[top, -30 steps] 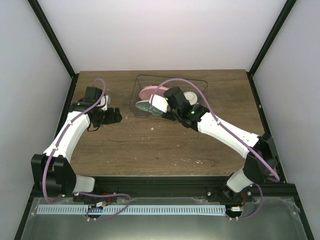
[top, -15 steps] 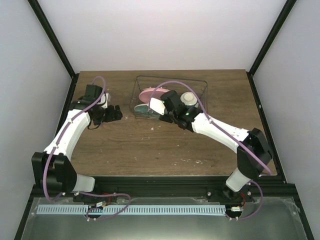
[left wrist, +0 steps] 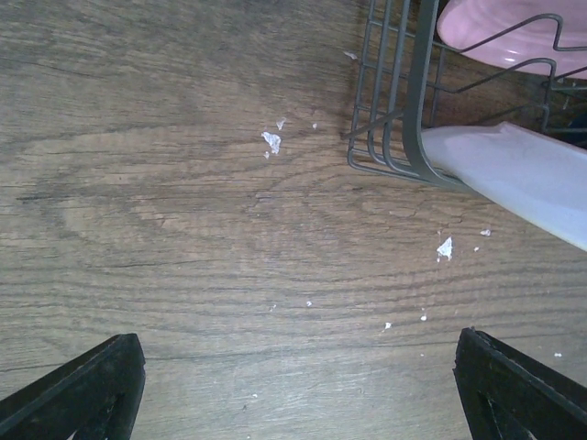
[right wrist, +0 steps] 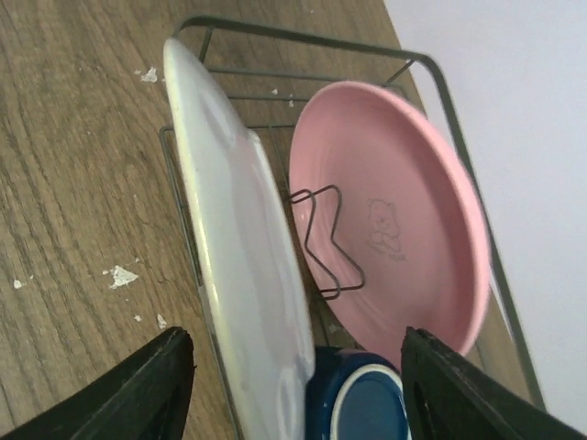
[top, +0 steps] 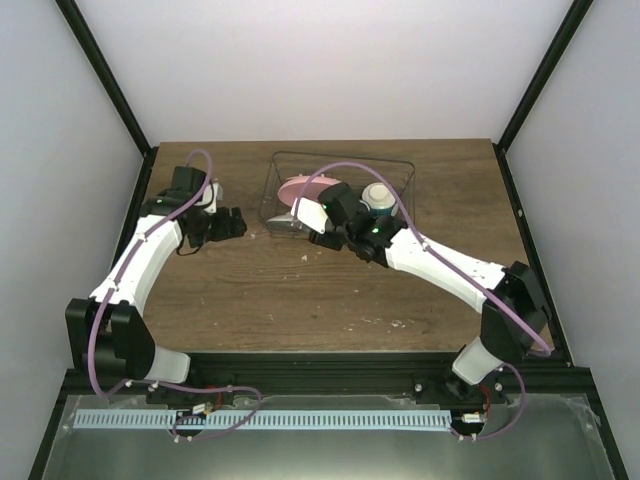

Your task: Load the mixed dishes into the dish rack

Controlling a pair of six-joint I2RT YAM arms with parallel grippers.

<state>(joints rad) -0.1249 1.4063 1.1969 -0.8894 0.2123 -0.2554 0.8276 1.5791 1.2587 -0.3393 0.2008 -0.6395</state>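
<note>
The dish rack [right wrist: 303, 37] lies directly ahead of the right claw [right wrist: 293, 367], at the far side of the wooden table [top: 260, 290].

1. Right claw: the fingers are spread. A white-backed plate [right wrist: 243, 266] stands on edge in the rack, and its near rim sits in the gap between the fingers, closer to the left finger [right wrist: 138, 390]. Neither finger presses on it in the wrist view.
2. Pink plate [right wrist: 394, 211]: it stands on edge in the rack, ahead of the claw and toward its right finger [right wrist: 459, 390]. A wire divider [right wrist: 326, 243] separates it from the white-backed plate.
3. Dark blue mug [right wrist: 362, 408]: it sits in the rack just below the claw, between the two plates.
4. Cream bowl [top: 378, 196]: it rests in the rack to the right of the claw's wrist, teal side visible.
5. Left claw [left wrist: 298, 367]: the fingers are spread wide with only bare table between them. The near left corner of the rack is ahead of it and to its right. White crumbs [left wrist: 271, 140] lie on the wood ahead of it.
</note>
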